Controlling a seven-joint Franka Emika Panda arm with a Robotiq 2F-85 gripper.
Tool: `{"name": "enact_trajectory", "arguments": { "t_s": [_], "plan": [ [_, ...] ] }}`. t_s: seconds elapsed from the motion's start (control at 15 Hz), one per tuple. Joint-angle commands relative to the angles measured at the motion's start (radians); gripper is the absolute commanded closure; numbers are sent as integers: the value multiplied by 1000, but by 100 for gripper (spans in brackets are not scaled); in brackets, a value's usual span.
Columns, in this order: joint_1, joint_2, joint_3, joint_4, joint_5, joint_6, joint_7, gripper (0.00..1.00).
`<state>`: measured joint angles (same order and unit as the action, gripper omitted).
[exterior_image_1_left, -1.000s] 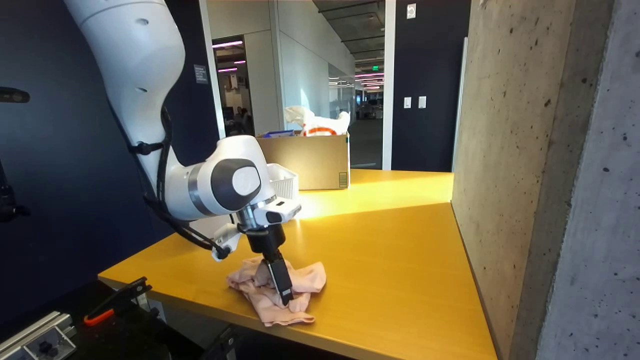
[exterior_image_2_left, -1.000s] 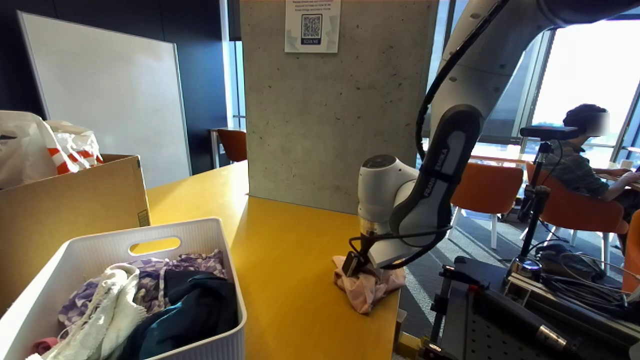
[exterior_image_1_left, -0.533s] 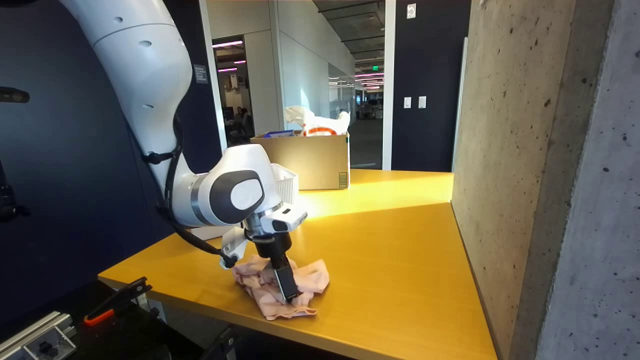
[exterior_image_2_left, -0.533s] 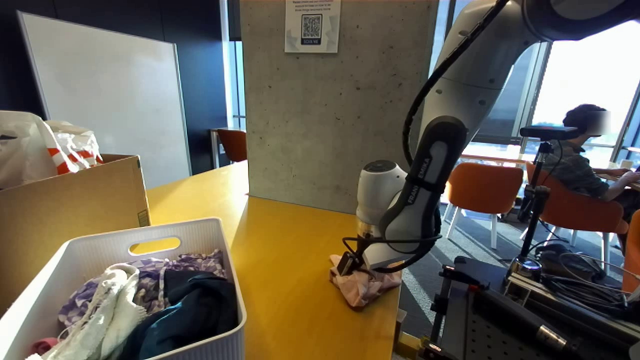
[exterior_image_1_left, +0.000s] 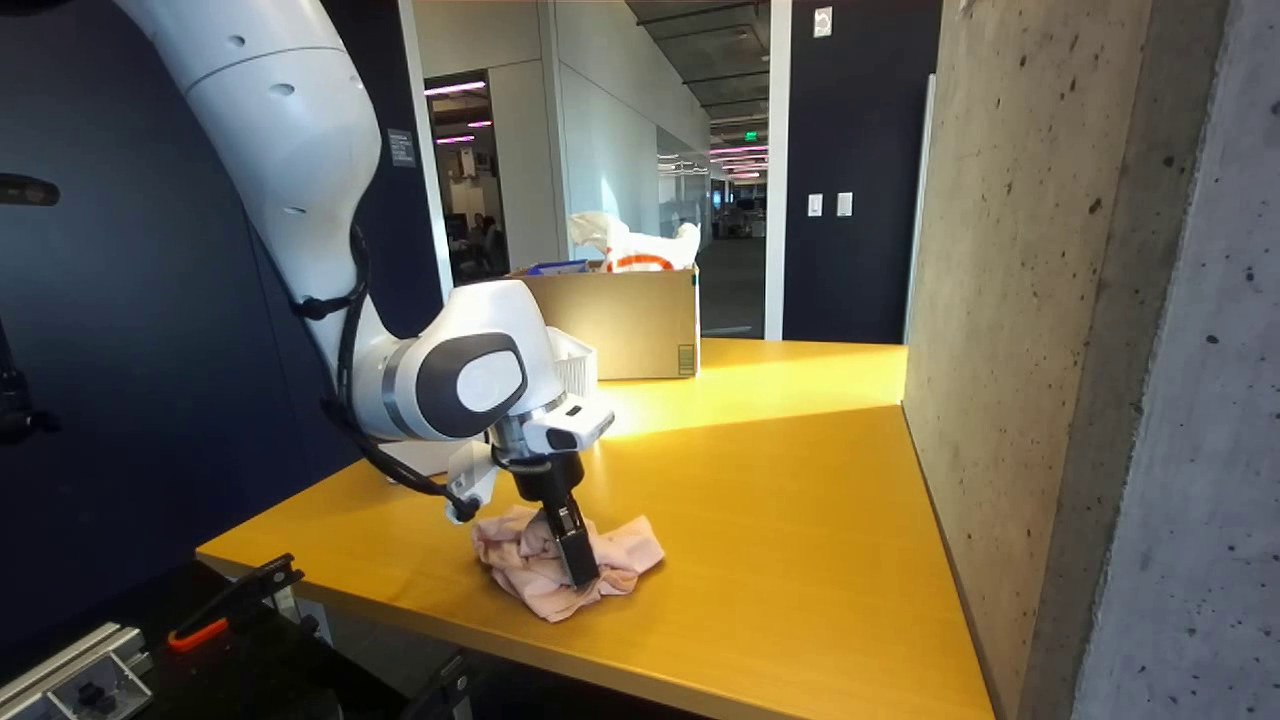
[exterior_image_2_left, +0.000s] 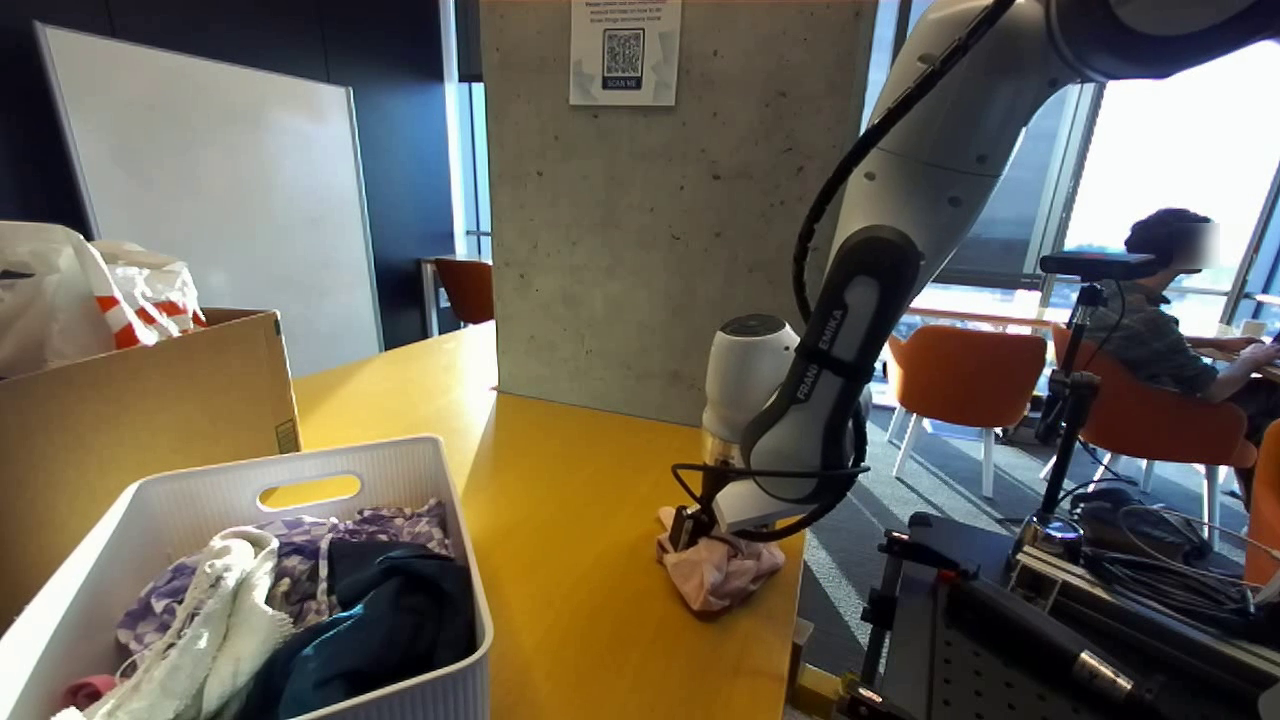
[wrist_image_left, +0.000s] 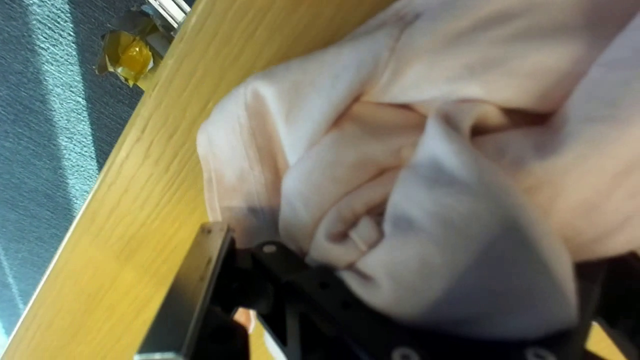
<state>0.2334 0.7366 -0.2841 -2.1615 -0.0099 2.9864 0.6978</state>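
A crumpled pale pink cloth (exterior_image_1_left: 635, 548) lies near the table's edge, in both exterior views. My gripper (exterior_image_1_left: 580, 582) points down into the middle of it. From the opposite side, the black gripper (exterior_image_2_left: 688, 540) again stands in the folds of the cloth (exterior_image_2_left: 715, 580). In the wrist view the cloth (wrist_image_left: 450, 210) bulges up between the jaws and fills the picture's right side. One finger (wrist_image_left: 187, 295) shows at lower left, with cloth beyond its tip. The opposite fingertip is hidden by the fabric, so how firmly the jaws press cannot be seen.
A white basket (exterior_image_2_left: 400, 470) with several garments stands beside a cardboard box (exterior_image_2_left: 150, 440) holding plastic bags. A concrete pillar (exterior_image_1_left: 1030, 350) rises along one side of the yellow table (exterior_image_1_left: 760, 520). A clamp with an orange handle (exterior_image_1_left: 200, 635) sits off the table's near edge.
The arm has shifted slightly inward over the table, and the cloth has come along. The cloth's front flap has been drawn in, leaving a more compact bunch as the jaws narrow.
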Motion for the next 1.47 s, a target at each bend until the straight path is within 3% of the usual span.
{"name": "enact_trajectory", "arguments": {
  "t_s": [0.0, 0.13, 0.47, 0.67, 0.87, 1.0, 1.13, 1.4],
  "plan": [
    [75, -58, -59, -43, 28, 0, -17, 94],
    [148, -151, -139, -108, 7, -9, -4, 100],
    [452, -316, -476, -191, -98, 7, 85, 100],
    [668, -364, -692, -149, -183, 15, 141, 100],
    [810, -366, -803, -20, -229, -47, 138, 100],
    [837, -353, -790, 92, -225, -117, 102, 100],
    [820, -340, -725, 212, -217, -207, 75, 100],
    [660, -284, -453, 466, -189, -394, -31, 100]
  ]
}}
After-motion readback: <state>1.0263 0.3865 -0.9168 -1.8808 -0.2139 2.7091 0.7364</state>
